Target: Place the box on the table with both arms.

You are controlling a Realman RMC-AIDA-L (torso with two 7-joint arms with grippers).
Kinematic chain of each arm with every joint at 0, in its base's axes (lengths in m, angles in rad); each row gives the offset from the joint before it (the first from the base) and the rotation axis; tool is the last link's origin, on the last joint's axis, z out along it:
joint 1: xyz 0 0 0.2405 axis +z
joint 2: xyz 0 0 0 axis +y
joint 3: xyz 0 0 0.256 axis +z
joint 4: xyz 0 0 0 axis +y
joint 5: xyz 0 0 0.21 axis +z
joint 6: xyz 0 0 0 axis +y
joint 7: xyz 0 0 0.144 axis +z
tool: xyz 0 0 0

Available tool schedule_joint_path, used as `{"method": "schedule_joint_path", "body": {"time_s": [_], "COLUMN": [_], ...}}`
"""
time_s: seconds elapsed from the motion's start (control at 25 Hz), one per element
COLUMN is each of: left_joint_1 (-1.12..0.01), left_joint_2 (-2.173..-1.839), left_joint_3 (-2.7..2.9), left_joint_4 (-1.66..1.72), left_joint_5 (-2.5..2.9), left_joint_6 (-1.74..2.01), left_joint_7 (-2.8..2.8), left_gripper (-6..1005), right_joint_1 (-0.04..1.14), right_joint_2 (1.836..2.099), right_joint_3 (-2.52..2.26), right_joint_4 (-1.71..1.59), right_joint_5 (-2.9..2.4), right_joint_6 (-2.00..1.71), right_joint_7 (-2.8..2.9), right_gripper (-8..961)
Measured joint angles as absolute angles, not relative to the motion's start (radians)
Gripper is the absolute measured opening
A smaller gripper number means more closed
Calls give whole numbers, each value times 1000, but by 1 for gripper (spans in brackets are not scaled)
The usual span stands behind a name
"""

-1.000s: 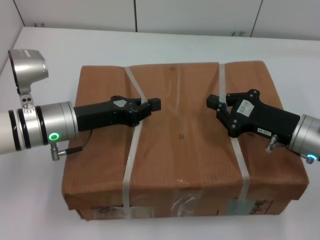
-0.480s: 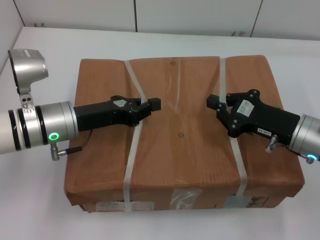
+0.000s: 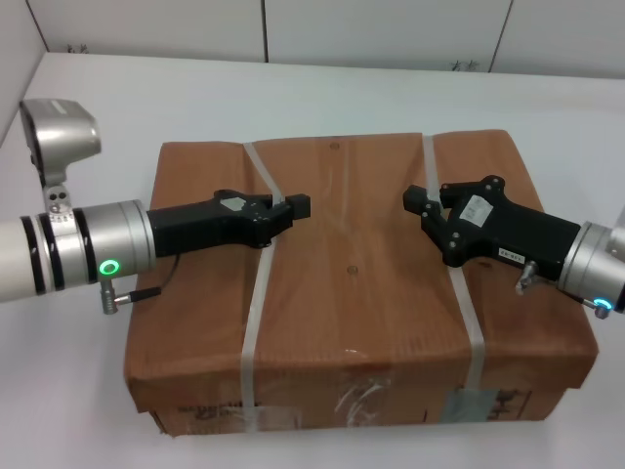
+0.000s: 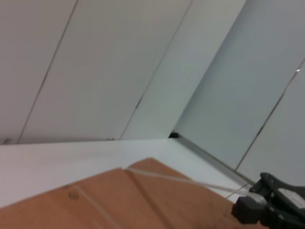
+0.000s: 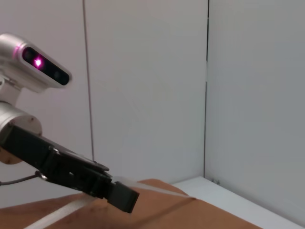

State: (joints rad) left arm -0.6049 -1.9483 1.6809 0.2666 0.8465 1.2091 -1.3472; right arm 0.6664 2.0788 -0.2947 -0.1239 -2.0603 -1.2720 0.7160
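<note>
The large brown cardboard box (image 3: 356, 293) hangs from my grippers above the white table (image 3: 322, 93), bound by two white straps. My left gripper (image 3: 293, 207) lies across the box's top over the left strap (image 3: 256, 322), which kinks where the gripper meets it; the fingers look shut on it. My right gripper (image 3: 418, 202) lies over the right strap (image 3: 467, 322) in the same way. Clear tape and labels show on the near side (image 3: 361, 403). The left wrist view shows the box top (image 4: 119, 200) and the right gripper (image 4: 259, 210). The right wrist view shows the left gripper (image 5: 119, 195) above the box (image 5: 190, 214).
White table surface lies around the box on the far, left and right sides. Pale wall panels (image 3: 381, 29) rise at the table's far edge, and another wall (image 3: 15, 59) at the far left. The left arm's silver camera housing (image 3: 59, 132) sticks up beside the box.
The box's far edge has dropped lower in the head view and more of its near side shows. Both grippers have hardly moved on the straps.
</note>
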Motion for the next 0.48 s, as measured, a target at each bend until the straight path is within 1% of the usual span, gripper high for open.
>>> {"method": "schedule_joint_path", "body": {"time_s": [0.16, 0.28, 0.48], "left_joint_1": [-609, -611, -622], "left_joint_2": [-1964, -1983, -2035], "left_joint_3": [1690, 1692, 1692], "left_joint_4": [266, 267, 265], "left_joint_5": [859, 888, 903], "left_joint_6": [1146, 1081, 945], "left_joint_7": [-1346, -1338, -1257], "left_gripper": [16, 16, 16], "right_joint_1": [683, 704, 731], "right_joint_2": [2078, 2078, 2078], "right_joint_3": [-295, -294, -294], "right_joint_4": [-99, -66, -8], "right_joint_5": [-2060, -2060, -2060], "right_joint_6": [-1206, -1128, -987], "right_joint_7": [719, 719, 719], "right_gripper": [28, 28, 29]}}
